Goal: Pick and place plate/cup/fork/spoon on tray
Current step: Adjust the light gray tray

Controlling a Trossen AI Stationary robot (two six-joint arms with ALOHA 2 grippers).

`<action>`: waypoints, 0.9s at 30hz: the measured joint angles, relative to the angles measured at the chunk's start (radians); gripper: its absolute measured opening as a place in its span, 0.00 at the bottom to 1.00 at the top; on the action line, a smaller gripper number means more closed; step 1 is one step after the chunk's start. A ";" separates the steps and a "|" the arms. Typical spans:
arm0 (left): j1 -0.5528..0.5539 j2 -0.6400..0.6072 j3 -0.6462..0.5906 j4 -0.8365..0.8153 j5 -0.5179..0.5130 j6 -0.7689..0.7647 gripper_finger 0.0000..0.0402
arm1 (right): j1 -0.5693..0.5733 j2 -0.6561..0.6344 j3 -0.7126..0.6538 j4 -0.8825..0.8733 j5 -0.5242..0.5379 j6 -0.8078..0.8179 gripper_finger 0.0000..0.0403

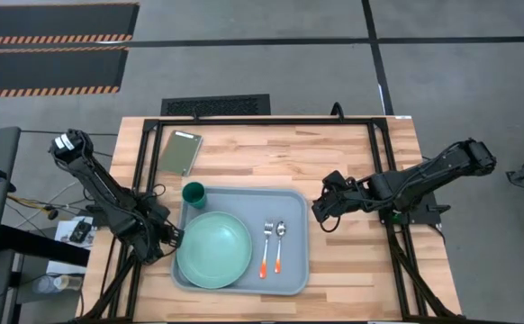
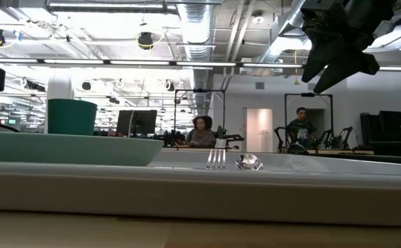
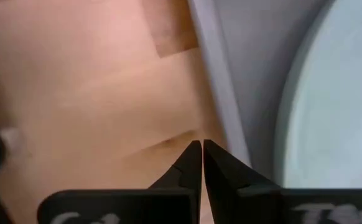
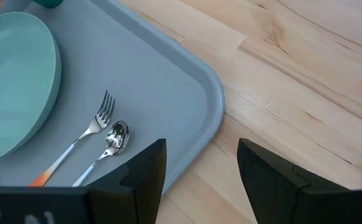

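Note:
The pale grey-blue tray (image 1: 291, 270) lies mid-table. On it rest the mint-green plate (image 1: 213, 249), at its left, and the orange-handled fork (image 1: 266, 247) and spoon (image 1: 279, 245), side by side at its right. The dark teal cup (image 1: 193, 193) stands at the tray's far left corner. My left gripper (image 3: 202, 146) is shut with nothing between its fingers. It points down over the bare wood just left of the tray's rim (image 3: 221, 93), near the plate (image 3: 336, 112). My right gripper (image 4: 201, 162) hangs open above the table off the tray's right edge.
An olive-green pad (image 1: 180, 150) lies on the table beyond the tray, at the far left. Bare wood stretches right of the tray (image 1: 370, 270). Black frame rails run along the table's far and side edges (image 1: 262, 121). People sit in the room behind the table.

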 joint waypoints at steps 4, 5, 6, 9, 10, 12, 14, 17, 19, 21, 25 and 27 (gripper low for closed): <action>0.000 0.022 0.000 0.052 -0.001 0.000 0.00 | 0.000 0.000 0.000 0.000 0.000 0.000 0.55; 0.000 0.028 0.000 0.061 0.000 0.000 0.00 | 0.000 0.000 0.000 0.000 0.000 0.000 0.55; 0.000 0.032 0.000 0.074 0.000 0.000 0.00 | 0.001 0.000 0.000 0.000 0.000 0.000 0.55; 0.000 0.042 0.000 0.113 -0.002 0.000 0.00 | 0.001 0.000 0.000 0.000 -0.001 0.000 0.55; 0.000 0.044 0.000 0.118 -0.004 0.000 0.00 | 0.001 0.000 0.000 0.000 -0.002 0.000 0.55; 0.000 0.046 0.000 0.126 -0.005 0.000 0.00 | 0.001 0.000 0.000 0.000 -0.002 0.000 0.55; 0.000 0.046 0.000 0.134 -0.007 0.000 0.00 | 0.001 0.000 0.000 0.000 -0.002 0.000 0.55; 0.000 0.046 0.000 0.162 -0.021 -0.005 0.00 | 0.001 0.000 0.000 0.000 -0.002 0.000 0.55; 0.000 0.046 0.000 0.182 -0.029 -0.003 0.00 | 0.001 0.000 0.000 0.000 -0.003 0.000 0.55; 0.000 0.046 0.000 0.194 -0.032 -0.004 0.00 | 0.001 0.000 0.000 0.000 -0.003 -0.001 0.55; 0.000 0.046 0.000 0.213 -0.033 -0.004 0.00 | 0.001 0.000 0.000 0.000 -0.003 -0.003 0.55; 0.000 0.046 0.000 0.224 -0.036 -0.004 0.00 | 0.001 0.000 0.000 0.000 -0.003 -0.003 0.55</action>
